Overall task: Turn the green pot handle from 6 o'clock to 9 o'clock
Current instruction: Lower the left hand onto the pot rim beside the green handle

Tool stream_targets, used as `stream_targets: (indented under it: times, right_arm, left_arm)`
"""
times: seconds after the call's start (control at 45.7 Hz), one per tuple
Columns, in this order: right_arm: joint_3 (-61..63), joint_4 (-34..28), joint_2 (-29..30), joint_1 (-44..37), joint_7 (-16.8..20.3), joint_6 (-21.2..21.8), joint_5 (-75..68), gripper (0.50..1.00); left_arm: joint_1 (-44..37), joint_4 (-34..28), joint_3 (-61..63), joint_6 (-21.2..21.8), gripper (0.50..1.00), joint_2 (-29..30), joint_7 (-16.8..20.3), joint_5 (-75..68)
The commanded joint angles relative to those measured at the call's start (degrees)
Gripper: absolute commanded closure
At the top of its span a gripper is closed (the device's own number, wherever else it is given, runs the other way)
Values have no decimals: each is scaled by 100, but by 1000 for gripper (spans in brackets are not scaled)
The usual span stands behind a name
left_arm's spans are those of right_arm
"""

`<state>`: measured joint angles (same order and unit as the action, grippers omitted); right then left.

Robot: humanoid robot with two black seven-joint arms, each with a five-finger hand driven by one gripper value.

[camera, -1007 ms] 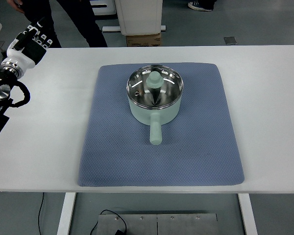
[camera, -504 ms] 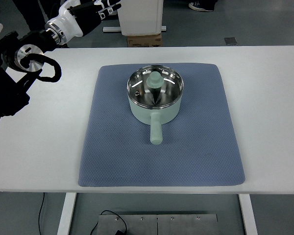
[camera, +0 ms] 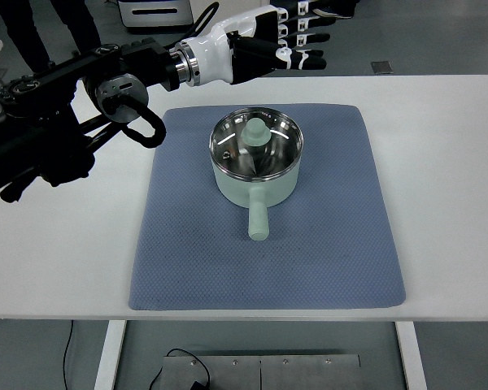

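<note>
A pale green pot (camera: pixel 256 166) with a glass lid and green knob (camera: pixel 255 130) sits on the blue mat (camera: pixel 179 244). Its handle (camera: pixel 259 219) points straight toward the near edge, at 6 o'clock. My left arm reaches in from the left across the back of the table. Its hand (camera: pixel 281 45) hovers behind and above the pot, beyond the mat's far edge, with fingers spread and holding nothing. It is not touching the pot. The right arm is out of view.
The white table (camera: pixel 447 179) carries only the mat and pot. My left arm's dark links and cable loop (camera: pixel 138 122) hang over the table's back left part. A person's legs (camera: pixel 16 24) stand behind the table at the far left.
My left arm has swung rightward along the table's far edge, carrying the hand from the far left to behind the pot. The pot and handle have not moved.
</note>
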<state>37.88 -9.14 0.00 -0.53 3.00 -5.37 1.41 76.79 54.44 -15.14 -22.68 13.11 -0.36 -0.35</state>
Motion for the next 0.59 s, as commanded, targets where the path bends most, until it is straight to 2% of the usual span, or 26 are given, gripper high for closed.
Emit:
stream_targets:
  times: [0.0, 0.197, 0.416, 0.569]
  right_arm:
    - [-9, 0, 0, 1, -1, 1, 9, 500]
    - [0, 0, 0, 1, -1, 1, 0, 500]
    - [0, 0, 0, 1, -1, 1, 0, 500]
    - [0, 0, 0, 1, -1, 1, 0, 500]
  left_arm:
    - [108, 180, 309, -184, 500, -2, 0, 0]
    - [266, 506, 1039, -624, 500, 7, -17, -9]
    - [459, 585, 1733, -1232, 500, 68, -35, -228]
    - [591, 585, 2103, -1232, 500, 86, -35, -589]
